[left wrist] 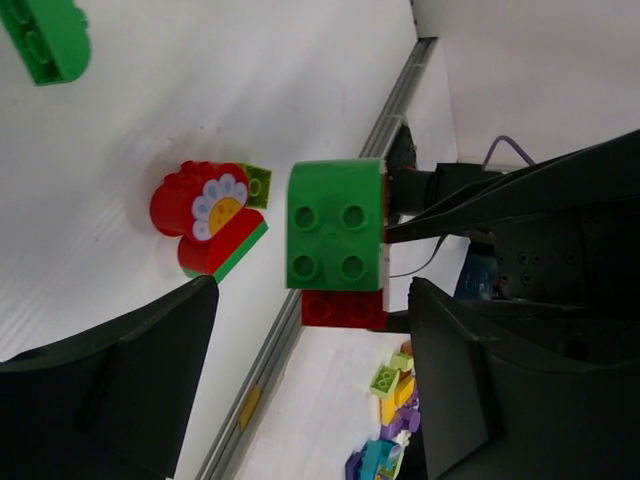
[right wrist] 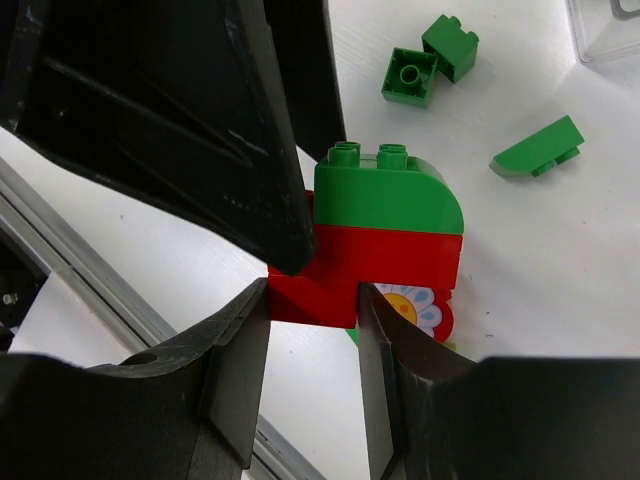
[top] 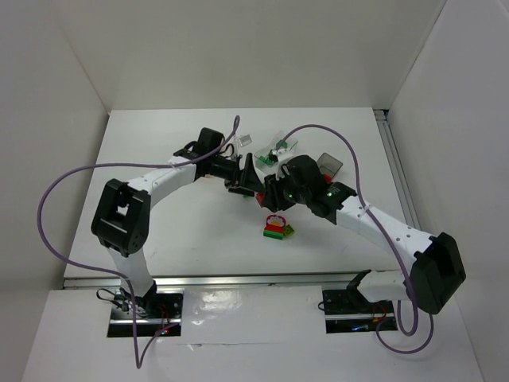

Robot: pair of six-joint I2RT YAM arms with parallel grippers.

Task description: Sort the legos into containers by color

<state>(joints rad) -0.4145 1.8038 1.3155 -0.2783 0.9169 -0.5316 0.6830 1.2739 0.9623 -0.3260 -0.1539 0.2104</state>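
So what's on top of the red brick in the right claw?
A green brick with one rounded corner, studs up, is stacked on the red brick. The right claw pinches the red brick's lower part, hiding its underside.

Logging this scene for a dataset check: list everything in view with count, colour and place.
brick stack: one, green curved brick on red, gripped by right hand.
flower-brick cluster: one, red with green and lime, mid-table.
loose green bricks: three, green, table past the stack.
tubs: three, two clear, one smoky grey, far side.
distant bricks: several, lime, yellow, purple, beyond the rail.
table: one, white.
cables: two, purple, looping left and right.
left hand: one, black, open around the stack.
right hand: one, black, shut on the brick stack.
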